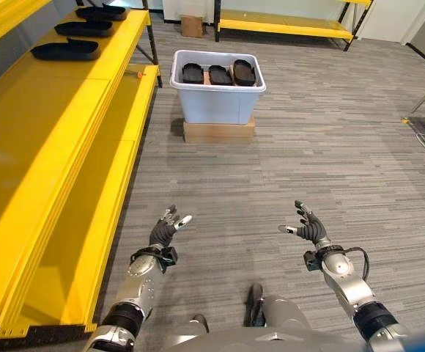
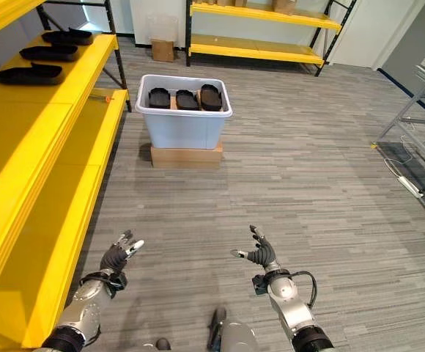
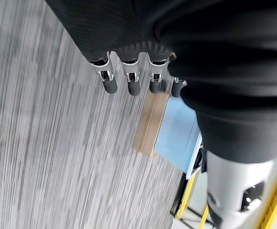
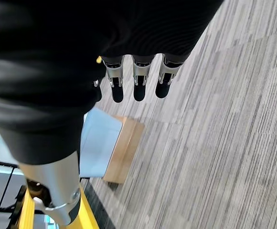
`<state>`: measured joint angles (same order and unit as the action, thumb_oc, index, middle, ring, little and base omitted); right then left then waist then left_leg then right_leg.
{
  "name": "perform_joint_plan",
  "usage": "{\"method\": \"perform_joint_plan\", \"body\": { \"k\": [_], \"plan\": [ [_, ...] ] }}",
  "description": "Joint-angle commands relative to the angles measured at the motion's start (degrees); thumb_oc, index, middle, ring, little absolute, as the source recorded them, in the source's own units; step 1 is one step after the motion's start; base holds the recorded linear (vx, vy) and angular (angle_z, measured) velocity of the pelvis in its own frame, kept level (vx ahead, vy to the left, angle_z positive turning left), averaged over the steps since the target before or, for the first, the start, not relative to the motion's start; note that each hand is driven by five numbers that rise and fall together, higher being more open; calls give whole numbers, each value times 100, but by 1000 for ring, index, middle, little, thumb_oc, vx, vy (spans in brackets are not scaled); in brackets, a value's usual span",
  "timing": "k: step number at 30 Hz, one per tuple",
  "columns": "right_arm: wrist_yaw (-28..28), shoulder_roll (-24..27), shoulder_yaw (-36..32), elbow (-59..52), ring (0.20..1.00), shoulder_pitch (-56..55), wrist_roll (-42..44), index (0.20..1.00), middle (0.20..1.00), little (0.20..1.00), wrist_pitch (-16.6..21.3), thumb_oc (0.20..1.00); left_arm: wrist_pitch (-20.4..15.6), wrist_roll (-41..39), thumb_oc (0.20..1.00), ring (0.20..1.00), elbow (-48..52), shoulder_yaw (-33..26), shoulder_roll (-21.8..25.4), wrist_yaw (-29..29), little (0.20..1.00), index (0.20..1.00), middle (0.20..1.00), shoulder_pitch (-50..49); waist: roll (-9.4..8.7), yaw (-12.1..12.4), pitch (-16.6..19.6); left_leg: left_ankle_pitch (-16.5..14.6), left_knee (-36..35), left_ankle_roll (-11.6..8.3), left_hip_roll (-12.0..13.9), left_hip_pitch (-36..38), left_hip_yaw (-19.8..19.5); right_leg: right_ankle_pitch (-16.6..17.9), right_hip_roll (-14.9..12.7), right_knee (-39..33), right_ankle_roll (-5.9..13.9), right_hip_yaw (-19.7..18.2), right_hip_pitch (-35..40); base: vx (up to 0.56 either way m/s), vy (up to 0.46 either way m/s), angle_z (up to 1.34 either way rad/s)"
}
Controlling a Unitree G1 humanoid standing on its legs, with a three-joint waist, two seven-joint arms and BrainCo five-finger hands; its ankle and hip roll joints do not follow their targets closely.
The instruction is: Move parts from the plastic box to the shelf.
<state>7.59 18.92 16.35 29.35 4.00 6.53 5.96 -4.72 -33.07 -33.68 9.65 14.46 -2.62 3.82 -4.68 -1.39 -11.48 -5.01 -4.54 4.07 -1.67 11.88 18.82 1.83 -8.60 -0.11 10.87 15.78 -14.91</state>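
Note:
A pale blue plastic box [image 1: 217,99] stands on a cardboard base [image 1: 218,132] on the grey floor ahead of me. Three black parts [image 1: 218,74] lie side by side inside it. On the yellow shelf [image 1: 66,110] at my left, three more black parts [image 1: 64,50] rest in a row at the far end. My left hand [image 1: 165,232] and right hand [image 1: 309,226] hover low in front of me, well short of the box, both open with straight fingers and holding nothing. Past the fingers of each wrist view the box [image 3: 179,136] [image 4: 98,143] appears.
A second yellow rack [image 2: 260,33] runs along the far wall, with a small cardboard box [image 1: 192,26] on the floor beside it. A metal frame [image 2: 418,110] stands at the right edge. Open carpet [image 1: 271,183] lies between me and the box.

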Motion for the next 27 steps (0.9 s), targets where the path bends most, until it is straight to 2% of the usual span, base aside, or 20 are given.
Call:
{"method": "perform_joint_plan", "body": {
  "k": [1,4,5,8,10,14,15,16,18,19,21,23,25,27],
  "plan": [
    [141,204,-152,90,1000,153,-66,1000,1000,1000,136,1000,-231,203,1000,1000,342,251,79,-273,1000,1000,1000,-10,74,-4,-49,-528,427,-209,52,221,-763,1011,-165,-31,138,-21,431,406,-56,30],
    [28,209,-162,319,1000,45,-75,1000,1000,1000,315,1000,-442,260,1000,1000,150,466,8,-420,1000,1000,1000,-55,40,-125,-27,-701,473,-223,36,424,-832,1004,-115,-148,112,-131,557,520,-105,24],
    [93,241,-146,418,1000,11,-144,1000,1000,1000,417,1000,-481,299,1000,1000,89,613,-54,-521,1000,1000,1000,-23,22,-201,47,-785,623,-237,7,470,-870,997,-75,-73,29,-248,660,479,-95,62],
    [320,267,-105,473,1000,17,-233,1000,1000,1000,363,1000,-424,214,1000,1000,111,705,-103,-441,1000,1000,1000,-70,46,-233,112,-918,844,-274,36,538,-700,775,-44,371,-129,-105,731,514,-127,52],
    [894,380,-113,370,1000,62,-279,1000,1000,1000,312,1000,-537,144,1000,1000,80,770,-219,-416,1000,1000,1000,-187,175,-249,176,-402,1673,-545,360,335,-384,212,246,603,-540,129,973,712,-292,-21],
    [993,443,-221,301,1000,67,-379,1000,1000,1000,431,1000,-726,-63,1000,1000,104,808,-262,-420,1000,1000,1000,-197,250,-271,207,34,2428,-735,540,45,-295,-136,413,687,-774,179,1129,338,-171,-16],
    [966,467,-241,263,1000,55,-368,1000,1000,1000,465,1000,-762,-146,1000,1000,152,790,-261,-426,1000,1000,1000,-199,330,-264,204,101,2737,-859,651,-45,-338,-334,535,722,-821,161,1243,348,-175,-2],
    [964,482,-258,230,1000,47,-369,1000,1000,1000,481,1000,-791,-102,1000,1000,170,774,-251,-407,1000,1000,1000,-201,333,-254,213,201,2970,-906,692,-144,-331,-399,575,702,-886,176,1309,429,-230,2],
    [940,551,-340,184,1000,-30,-374,1000,1000,1000,598,1000,-692,289,1000,1000,145,792,-204,-189,1000,1000,1000,-187,349,-298,287,552,3527,-1109,901,-296,-87,-619,697,642,-1077,316,1450,347,-257,3],
    [962,577,-371,137,1000,-95,-309,1000,1000,1000,629,1000,-603,120,1000,1000,31,760,-205,-3,1000,1000,1000,-137,346,-325,312,723,3991,-1217,968,-502,26,-734,753,604,-1190,441,1547,254,-207,29],
    [967,561,-395,112,1000,-160,-224,1000,1000,1000,666,1000,-633,131,1000,1000,-85,651,-223,16,1000,1000,1000,-125,332,-306,293,661,4145,-1171,894,-691,-27,-770,766,606,-1206,456,1605,189,-102,52],
    [864,560,-465,41,1000,-210,-190,1000,1000,1000,719,1000,-621,220,1000,1000,-52,508,-177,-99,1000,1000,1000,-194,310,-272,231,460,3919,-1053,846,-806,-16,-768,753,633,-1153,419,1648,164,3,27],
    [726,568,-537,-89,1000,-236,-185,1000,1000,1000,688,1000,-562,221,1000,1000,67,362,-105,-181,1000,1000,1000,-279,256,-270,178,186,3361,-862,874,-853,139,-731,692,655,-1068,346,1684,148,92,-4],
    [621,582,-538,-145,1000,-219,-189,1000,1000,1000,657,1000,-552,227,1000,1000,90,265,-81,-169,1000,1000,1000,-296,198,-238,131,96,2702,-732,853,-1072,198,-705,628,621,-982,190,1799,145,160,9]
  ]
}}
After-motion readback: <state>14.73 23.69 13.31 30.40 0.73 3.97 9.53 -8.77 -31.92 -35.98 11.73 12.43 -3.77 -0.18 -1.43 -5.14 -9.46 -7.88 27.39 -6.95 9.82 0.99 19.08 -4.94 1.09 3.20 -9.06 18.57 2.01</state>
